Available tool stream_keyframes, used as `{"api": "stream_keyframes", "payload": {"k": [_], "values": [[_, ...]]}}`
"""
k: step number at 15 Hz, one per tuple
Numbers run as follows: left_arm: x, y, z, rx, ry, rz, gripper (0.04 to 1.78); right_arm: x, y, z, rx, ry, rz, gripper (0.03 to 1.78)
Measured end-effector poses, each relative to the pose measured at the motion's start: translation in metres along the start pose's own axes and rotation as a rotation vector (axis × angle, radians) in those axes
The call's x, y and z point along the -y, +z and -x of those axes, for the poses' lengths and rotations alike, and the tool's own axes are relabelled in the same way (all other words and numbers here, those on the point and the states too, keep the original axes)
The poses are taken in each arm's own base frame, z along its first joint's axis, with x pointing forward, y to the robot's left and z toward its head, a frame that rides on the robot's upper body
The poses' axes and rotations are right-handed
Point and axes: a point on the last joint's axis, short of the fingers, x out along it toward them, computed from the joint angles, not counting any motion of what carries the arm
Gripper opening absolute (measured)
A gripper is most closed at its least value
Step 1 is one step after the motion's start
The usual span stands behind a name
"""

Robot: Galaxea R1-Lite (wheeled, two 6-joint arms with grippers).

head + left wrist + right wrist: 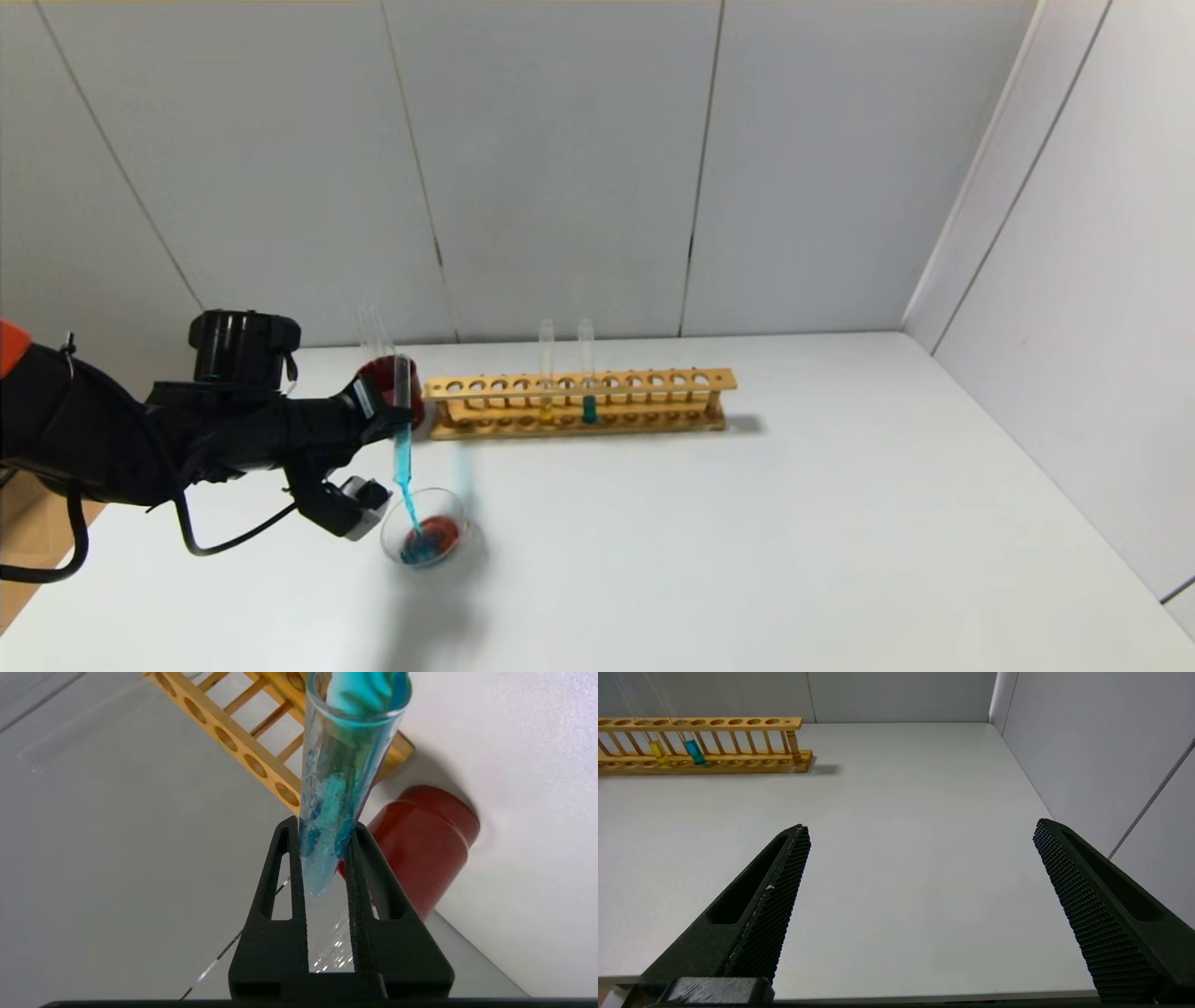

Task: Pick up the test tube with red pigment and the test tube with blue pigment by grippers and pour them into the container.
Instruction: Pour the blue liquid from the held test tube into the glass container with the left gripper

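My left gripper (394, 412) is shut on the test tube with blue pigment (403, 446), held tipped with its mouth down over the container (425, 529). Blue liquid runs down the tube into the dish, which holds red and blue liquid. In the left wrist view the black fingers (359, 868) clamp the blue-streaked tube (343, 770) near its round end, my left gripper (324, 829) being shut on it. No tube with red liquid shows; a clear, empty-looking tube (373, 329) stands in the red cup (385, 381). My right gripper (920, 828) is open and empty over bare table.
A wooden rack (579, 401) stands behind the dish, holding a yellow-liquid tube (546, 408) and a dark teal tube (589, 407). It also shows in the right wrist view (705, 742). The red cup (420, 844) stands beside the rack's left end. Walls enclose the back and right.
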Motion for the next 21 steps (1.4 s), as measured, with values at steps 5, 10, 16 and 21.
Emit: {"api": "stream_keyframes", "payload": {"k": [5,10,16,21], "values": [[-0.004,-0.003,0.0,-0.009,0.013,-0.056,0.3,0.0,0.0,0.0,0.0,0.0,0.0,1.75],[-0.01,-0.008,0.001,-0.028,0.035,-0.121,0.3,0.0,0.0,0.0,0.0,0.0,0.0,1.75],[-0.02,-0.014,0.002,-0.051,0.064,-0.207,0.3,0.0,0.0,0.0,0.0,0.0,0.0,1.75],[-0.031,-0.015,0.01,-0.078,0.092,-0.293,0.3,0.0,0.0,0.0,0.0,0.0,0.0,1.75]]}}
